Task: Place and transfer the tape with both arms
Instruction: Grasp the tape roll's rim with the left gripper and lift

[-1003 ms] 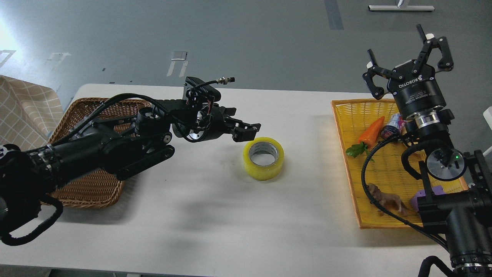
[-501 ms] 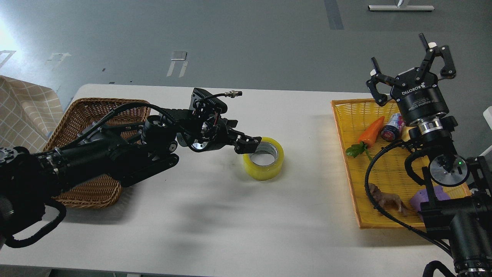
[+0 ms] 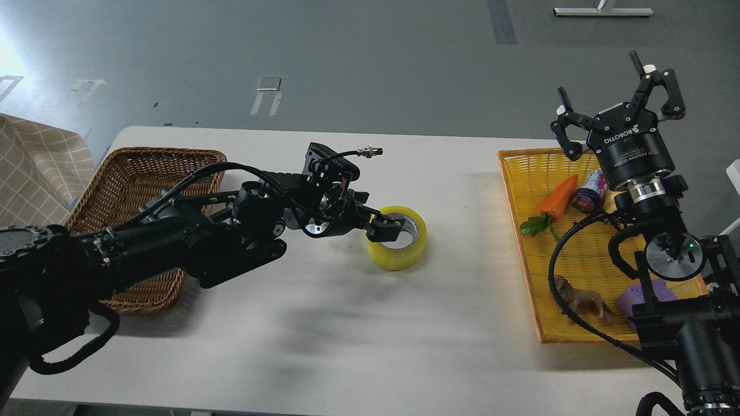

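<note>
The tape (image 3: 399, 251), a yellow roll with a grey-white core, lies flat at the middle of the white table (image 3: 347, 335). My left gripper (image 3: 386, 226) reaches in from the left and sits at the roll's left rim, with one dark fingertip (image 3: 395, 229) above the roll. Its jaws look parted above the roll's left wall. My right gripper (image 3: 621, 95) is open and empty. It is held high, fingers pointing up, above the far end of the yellow tray.
A brown wicker basket (image 3: 139, 173) stands at the left, partly under my left arm. A yellow tray (image 3: 523, 190) at the right holds a toy carrot (image 3: 558, 197), a small can (image 3: 591, 190), a toy dog (image 3: 584, 300) and a purple piece (image 3: 627, 300).
My left gripper has moved right and down, from beside the tape's left edge to its rim, with a fingertip now above the roll. The right arm has barely moved.
</note>
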